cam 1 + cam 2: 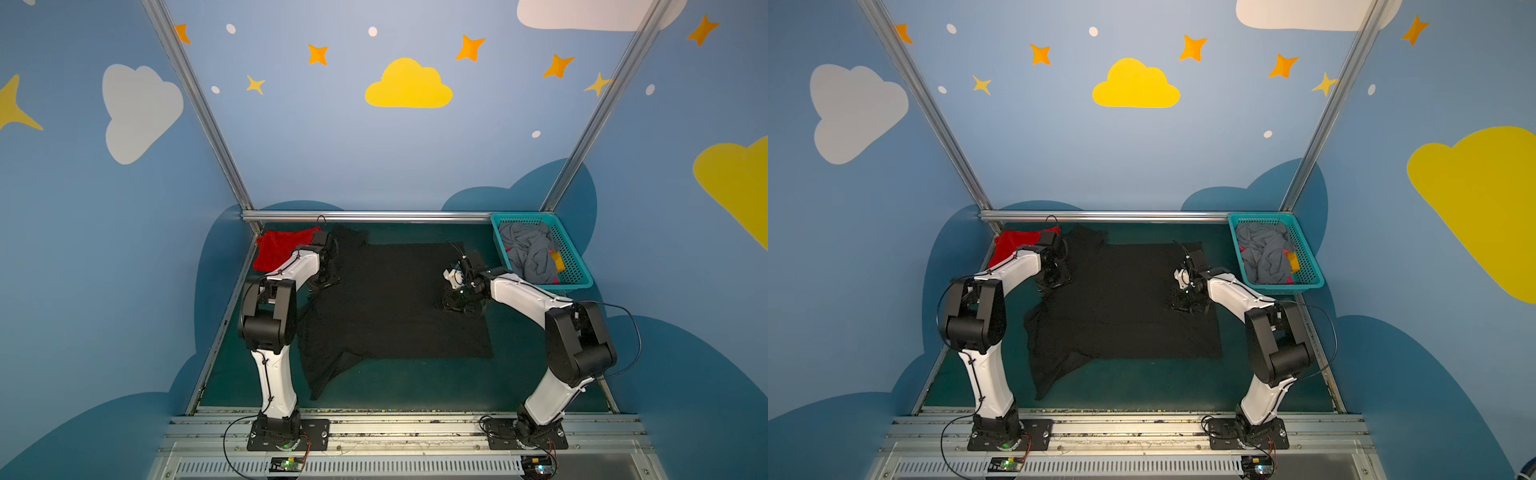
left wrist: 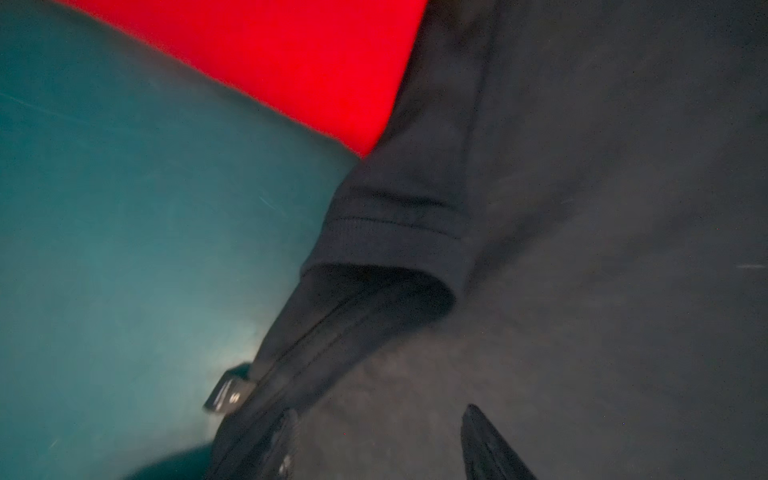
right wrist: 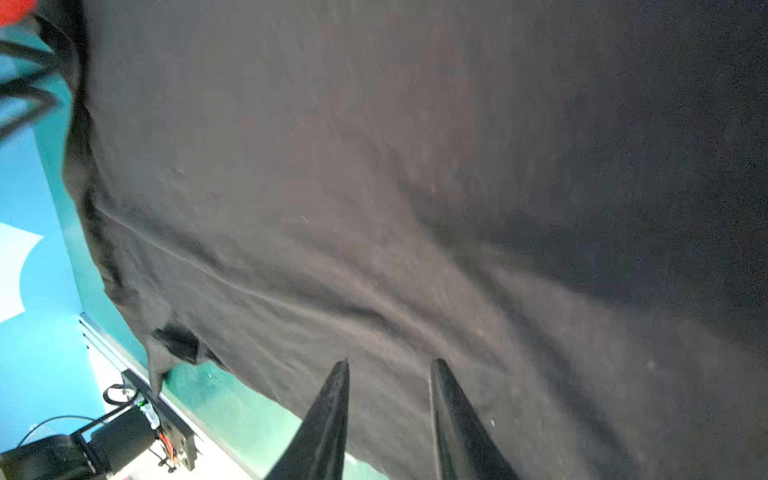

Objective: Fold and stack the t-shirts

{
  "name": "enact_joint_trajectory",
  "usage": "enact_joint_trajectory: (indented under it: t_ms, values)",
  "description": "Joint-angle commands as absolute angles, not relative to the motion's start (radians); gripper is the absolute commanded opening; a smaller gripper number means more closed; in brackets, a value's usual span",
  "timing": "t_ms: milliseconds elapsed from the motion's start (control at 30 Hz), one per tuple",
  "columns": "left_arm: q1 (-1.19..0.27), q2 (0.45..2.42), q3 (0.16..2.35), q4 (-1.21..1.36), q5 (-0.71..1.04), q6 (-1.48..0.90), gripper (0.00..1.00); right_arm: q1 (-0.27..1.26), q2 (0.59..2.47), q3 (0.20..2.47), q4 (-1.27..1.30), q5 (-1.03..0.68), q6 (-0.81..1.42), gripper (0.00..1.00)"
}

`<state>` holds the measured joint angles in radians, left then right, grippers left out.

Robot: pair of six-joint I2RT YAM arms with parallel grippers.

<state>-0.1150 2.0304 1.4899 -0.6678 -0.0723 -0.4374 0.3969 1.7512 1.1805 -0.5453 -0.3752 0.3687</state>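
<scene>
A large black t-shirt [image 1: 390, 303] [image 1: 1121, 303] lies spread on the teal table, and only plain black cloth shows. A folded red t-shirt [image 1: 278, 249] [image 1: 1013, 245] sits in the far left corner. My left gripper [image 1: 326, 280] [image 1: 1054, 280] [image 2: 380, 409] hangs open just over the black shirt's far left edge, beside a hemmed opening and a small size label [image 2: 230, 392]; the red t-shirt [image 2: 291, 62] lies beyond. My right gripper [image 1: 461, 305] [image 1: 1187, 305] [image 3: 390, 361] stands open over the shirt's right part [image 3: 374, 187], nothing between its fingers.
A teal mesh basket [image 1: 523, 216] [image 1: 1262, 216] at the far right corner holds crumpled grey clothes [image 1: 528, 253]. A metal rail [image 1: 365, 216] runs along the table's far edge. Bare table [image 1: 415, 382] shows in front of the black shirt.
</scene>
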Motion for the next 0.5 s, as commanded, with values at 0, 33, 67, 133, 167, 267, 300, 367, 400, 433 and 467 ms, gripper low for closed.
enact_joint_trajectory:
  t_ms: [0, 33, 67, 133, 167, 267, 300, 367, 400, 433, 467]
  values:
    - [-0.122, 2.049, 1.558, -0.675, -0.139, -0.42, 0.62, 0.394, 1.797, 1.214, -0.608, -0.353, 0.343, 0.35]
    - [-0.124, 2.057, 1.571, -0.671, -0.147, -0.415, 0.61, 0.394, 1.804, 1.219, -0.611, -0.348, 0.34, 0.35]
    - [-0.123, 2.064, 1.581, -0.667, -0.151, -0.414, 0.59, 0.393, 1.809, 1.223, -0.615, -0.343, 0.338, 0.35]
    - [-0.124, 2.081, 1.602, -0.66, -0.158, -0.409, 0.57, 0.391, 1.822, 1.234, -0.623, -0.334, 0.335, 0.35]
    - [-0.125, 2.088, 1.611, -0.658, -0.16, -0.404, 0.56, 0.391, 1.826, 1.239, -0.625, -0.333, 0.334, 0.35]
    - [-0.125, 2.121, 1.653, -0.676, -0.192, -0.388, 0.51, 0.389, 1.838, 1.252, -0.627, -0.332, 0.33, 0.35]
    - [-0.126, 2.136, 1.672, -0.691, -0.201, -0.382, 0.5, 0.388, 1.843, 1.257, -0.629, -0.333, 0.328, 0.36]
    - [-0.126, 2.163, 1.703, -0.721, -0.214, -0.376, 0.49, 0.386, 1.852, 1.268, -0.634, -0.331, 0.324, 0.36]
    - [-0.126, 2.173, 1.714, -0.728, -0.213, -0.374, 0.49, 0.385, 1.859, 1.274, -0.635, -0.33, 0.322, 0.36]
    - [-0.126, 2.181, 1.719, -0.729, -0.207, -0.373, 0.49, 0.383, 1.866, 1.278, -0.635, -0.328, 0.317, 0.35]
    - [-0.127, 2.184, 1.72, -0.727, -0.203, -0.373, 0.49, 0.381, 1.872, 1.284, -0.635, -0.323, 0.313, 0.36]
